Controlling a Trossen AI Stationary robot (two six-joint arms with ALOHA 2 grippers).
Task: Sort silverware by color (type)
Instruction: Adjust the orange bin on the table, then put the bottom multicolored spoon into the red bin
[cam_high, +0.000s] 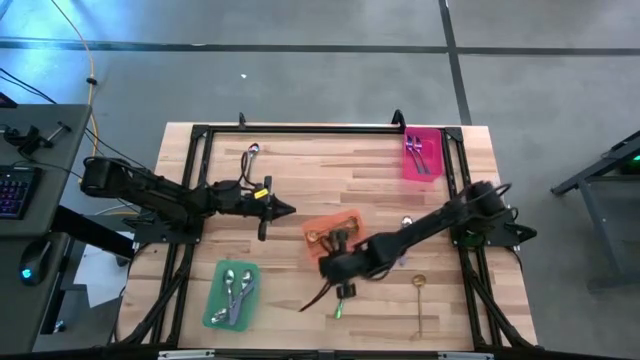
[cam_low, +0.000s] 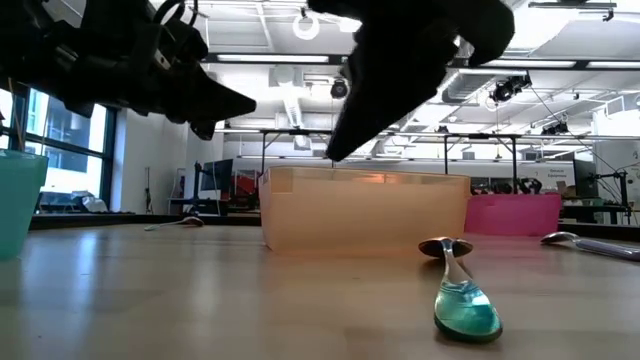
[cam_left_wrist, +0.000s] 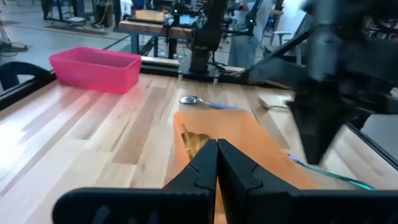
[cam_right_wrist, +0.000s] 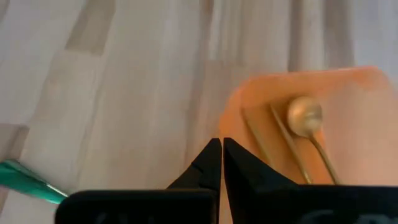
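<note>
Lying across the wood desk (cam_high: 300, 190), left to right: green tray (cam_high: 232, 295) w/ plain silver spoons (cam_high: 237, 290) inside; lone silver piece (cam_high: 252, 155) near far-left edge. Left pincer (cam_high: 285, 210) hangs mid-desk, fingers pressed together, holding nothing. Orange tray (cam_high: 335, 232) carries gold pieces (cam_right_wrist: 303, 124), round bowl, slim stems. Right pincer (cam_high: 338, 262) sits at that tray's near edge, tips closed, empty. Iridescent teal-green spoon (cam_low: 462, 300) lies just before it, on bare wood. Gold spoon (cam_high: 419, 300) lies alone further right. Pink tray (cam_high: 422, 155) at far-right corner holds purple-handled pieces (cam_high: 416, 150). No readable labels or writing.
</note>
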